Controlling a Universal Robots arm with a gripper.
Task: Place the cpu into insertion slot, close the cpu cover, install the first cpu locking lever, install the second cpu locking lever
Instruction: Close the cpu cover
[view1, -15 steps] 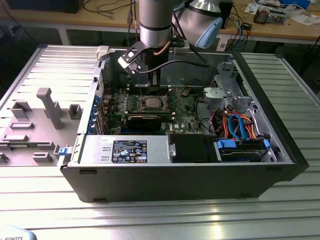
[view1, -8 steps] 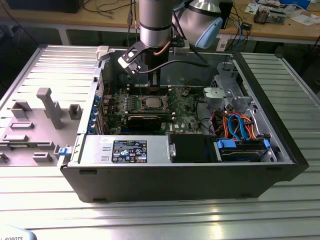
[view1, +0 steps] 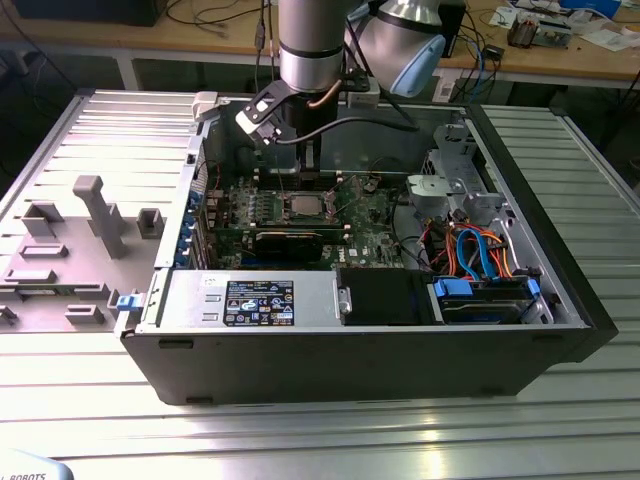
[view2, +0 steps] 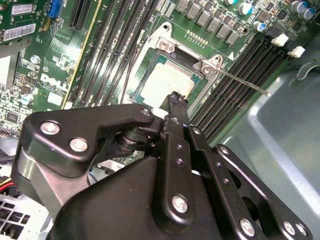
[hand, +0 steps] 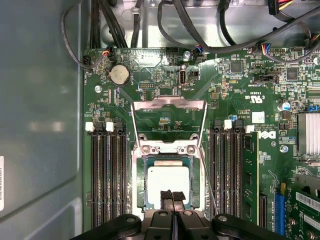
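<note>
Where the end effector (hand: 172, 196) hangs low over the motherboard in the first wrist view, its fingertips are together with nothing clamped between them. The tips are just above one edge of the cpu (hand: 167, 177). The cpu lies inside the insertion slot (hand: 138, 175), pale top upward, and looks level and square to the rim.

The step in hand appears to be the seating of the cpu. To do it well:

- Any contact should be light and straight down.
- The chip should not be slid sideways, since a corner riding on the rim would likely leave it tilted.
- The tips should keep clear of the cpu cover and the locking lever.

The cpu cover (hand: 168, 103) stands open, raised at the slot's far edge and not yet closed. One thin locking lever (view2: 242, 84) juts free beside the slot. Memory slots (hand: 107, 175) flank the slot on both sides.

In the exterior view the board sits in an open computer case (view1: 350, 350), which lies on a ribbed metal desk (view1: 400, 430). A grey fixture block (view1: 90, 220) is on the exterior view's left. A second desk (view1: 560, 50) strewn with cables stands at the back of the room.
</note>
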